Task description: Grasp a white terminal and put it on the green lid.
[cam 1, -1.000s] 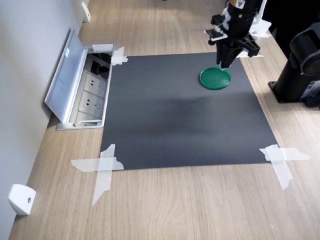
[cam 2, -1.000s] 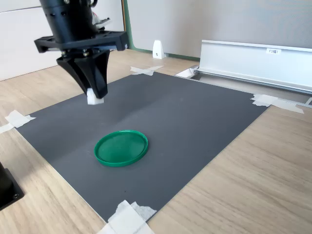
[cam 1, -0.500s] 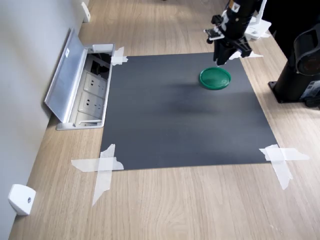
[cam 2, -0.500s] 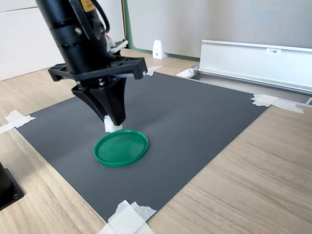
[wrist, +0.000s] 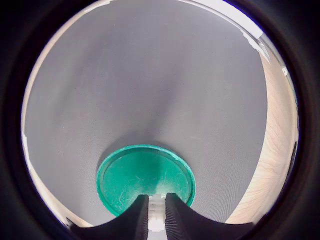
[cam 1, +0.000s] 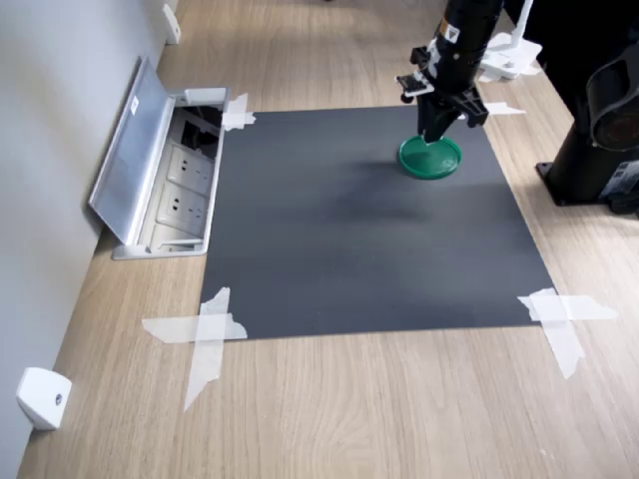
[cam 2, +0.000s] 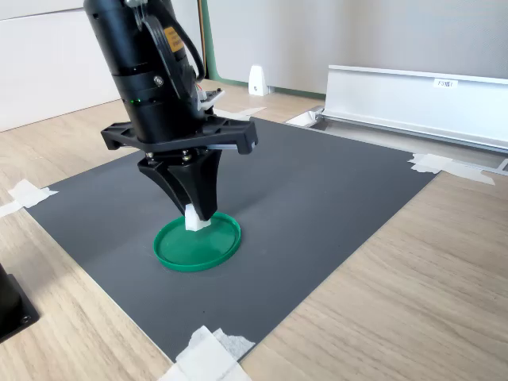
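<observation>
Nearest me in the wrist view: the gripper is pinching the terminal between its two fingers, w/ the lid directly below. In the second exterior view the terminal sits at the fingertips, low over the lid, inside its rim on the far side; I can't tell whether it's touching the lid floor or just above it. I judge this as the placing step, close to done. Next move, as I read it: confirm contact, spread the fingers, lift straight up so the block doesn't drag or tip. Orientation: block looks roughly cubic, no clear long axis; notch direction too small to read. Arm approx. vertical over the lid. Farther out: the grey mat under the lid, taped at corners w/ white tape. Beyond it, the open socket box at the first exterior view's left.
</observation>
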